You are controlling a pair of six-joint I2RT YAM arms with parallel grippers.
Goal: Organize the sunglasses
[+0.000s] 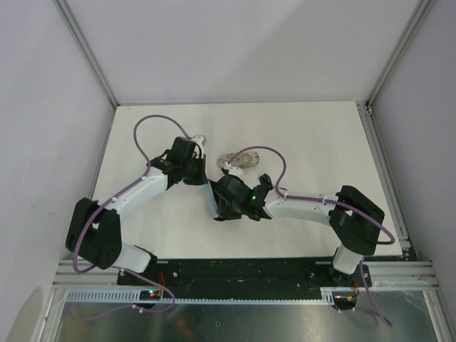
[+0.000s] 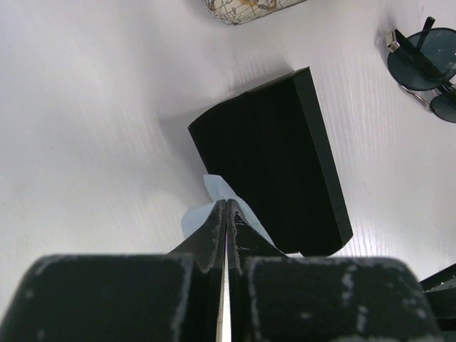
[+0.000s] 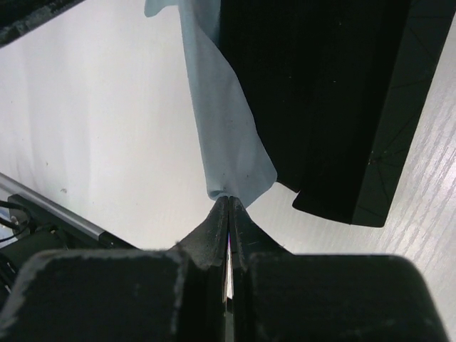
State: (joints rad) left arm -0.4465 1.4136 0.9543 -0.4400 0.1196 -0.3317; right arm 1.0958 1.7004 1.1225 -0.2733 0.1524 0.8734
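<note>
So the robot has both pincers on the same thing here. The left gripper [image 2: 226, 208] is clamped tight on one corner of a pale blue cloth [image 3: 226, 121], and the right gripper [image 3: 228, 202] is pinched shut on another end of it. That leaves the cloth running as a strip between them, right along the edge of the black case [image 2: 278, 164]. The case lies flat on the white table [image 2: 92, 107]. Neither wrist view shows whether the cloth is trapped under the case or just brushing its side. The actual task item, the wire-frame sunglasses [image 2: 426, 65], is lying on the table off past the far corner of the case, with nothing touching it. The beige patterned case [image 2: 246, 8] is nearby. The chunky black pair can't be picked out in any view. It looks like a cloth-handling step, getting it out of the way or laid flat before the glasses get dealt with. To do that well, the two arms should probably move together so the strip is lightly taut rather than stretched. Each grip is only on a thin bit of fabric, so a jerk could pull it free. If some cloth is caught under the case, a slow pull low along the table seems safer than yanking upward. Yanking could shove the case toward the lenses.
</note>
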